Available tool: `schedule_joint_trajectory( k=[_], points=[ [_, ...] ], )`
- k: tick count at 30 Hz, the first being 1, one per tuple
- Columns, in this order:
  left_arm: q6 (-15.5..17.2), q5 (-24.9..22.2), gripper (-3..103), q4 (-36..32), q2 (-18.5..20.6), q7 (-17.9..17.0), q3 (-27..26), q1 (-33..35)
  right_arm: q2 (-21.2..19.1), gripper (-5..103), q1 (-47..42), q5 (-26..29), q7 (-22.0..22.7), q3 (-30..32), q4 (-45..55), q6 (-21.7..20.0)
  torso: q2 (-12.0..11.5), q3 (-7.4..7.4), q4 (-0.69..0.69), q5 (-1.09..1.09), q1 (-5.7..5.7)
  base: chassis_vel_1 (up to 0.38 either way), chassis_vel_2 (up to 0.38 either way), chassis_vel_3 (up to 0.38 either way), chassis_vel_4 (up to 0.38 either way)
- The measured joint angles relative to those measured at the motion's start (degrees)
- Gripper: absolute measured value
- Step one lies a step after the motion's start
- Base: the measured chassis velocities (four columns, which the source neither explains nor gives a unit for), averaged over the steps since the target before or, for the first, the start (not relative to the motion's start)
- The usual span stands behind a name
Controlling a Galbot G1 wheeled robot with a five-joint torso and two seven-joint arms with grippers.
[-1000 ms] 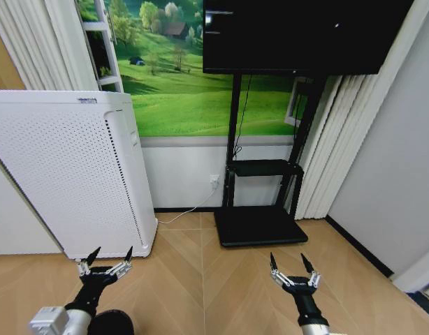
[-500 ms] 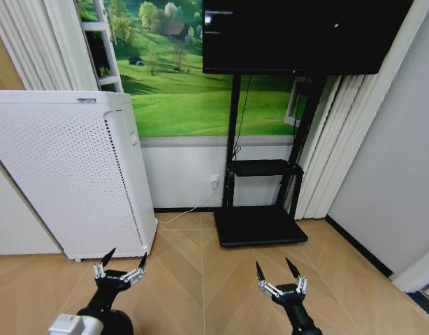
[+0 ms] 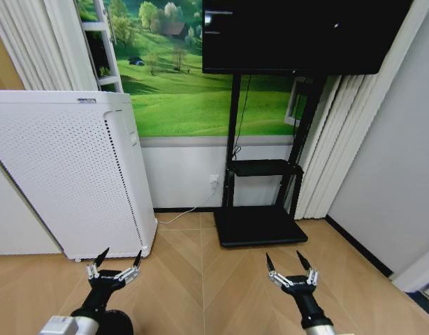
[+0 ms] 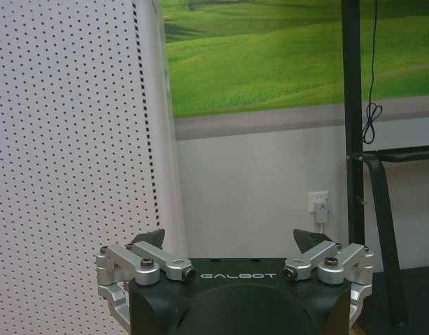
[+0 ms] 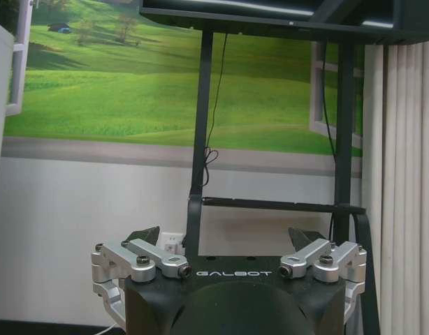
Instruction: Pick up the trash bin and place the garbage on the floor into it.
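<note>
My left gripper [image 3: 121, 255] hangs low at the left of the head view, open and holding nothing, just in front of the white appliance [image 3: 68, 174]. My right gripper [image 3: 284, 257] is level with it on the right, also open and holding nothing, over bare wood floor. A dark round shape [image 3: 115, 323] lies at the bottom edge beside my left wrist; I cannot tell whether it is the trash bin. The garbage is out of view. In the left wrist view the left gripper [image 4: 230, 239] faces the appliance and the wall. In the right wrist view the right gripper [image 5: 224, 234] faces the TV stand.
A black TV stand [image 3: 260, 225] with a wide base plate stands against the wall ahead, under a dark screen [image 3: 298, 35]. A cable runs to a wall socket [image 3: 214, 181]. Curtains [image 3: 340, 139] hang at the right. Open herringbone floor [image 3: 200, 279] lies between the grippers.
Both grippers swung inward toward each other, then back outward, ending close to where they were a second ago. Both stayed open. The room has not shifted.
</note>
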Motion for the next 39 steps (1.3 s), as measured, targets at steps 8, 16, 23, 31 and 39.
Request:
schedule_joint_trajectory(
  k=[8, 16, 23, 31, 39],
  points=[
    [0.06, 0.02, 100, -0.01, -0.57, 0.12, -0.16, 0.07, -1.9, 100, 0.76, 3.29, -1.49, 2.33, 0.05, -1.6, 0.0, 0.0, 0.0, -0.01, 0.0, 0.0, 0.0, 0.0, 0.0],
    [0.36, 0.08, 100, 1.3, -0.66, 0.32, 0.12, -0.37, -0.55, 100, -1.26, 1.72, -4.12, 3.06, -0.42, -1.28, 0.0, 0.0, -0.01, -0.02, 0.0, 0.0, 0.0, 0.0, 0.0],
    [0.51, 0.1, 100, 1.39, -0.66, 0.35, 0.2, -0.39, -0.39, 100, -1.55, 1.24, -4.16, 3.09, -0.37, -1.37, 0.0, 0.0, -0.01, -0.01, 0.0, 0.0, 0.0, 0.0, 0.0],
    [0.54, 0.13, 100, 1.4, -0.64, 0.37, 0.23, -0.39, -0.36, 100, -1.57, 1.21, -4.16, 3.08, -0.34, -1.37, 0.01, 0.01, -0.01, -0.01, 0.0, 0.0, 0.0, 0.0, 0.0],
    [0.58, 0.15, 100, 1.44, -0.63, 0.39, 0.23, -0.39, -0.35, 100, -1.57, 1.17, -4.16, 3.05, -0.34, -1.37, 1.36, 0.98, -0.01, -0.01, 0.37, 0.0, 0.0, 0.0, 0.0]
  ],
)
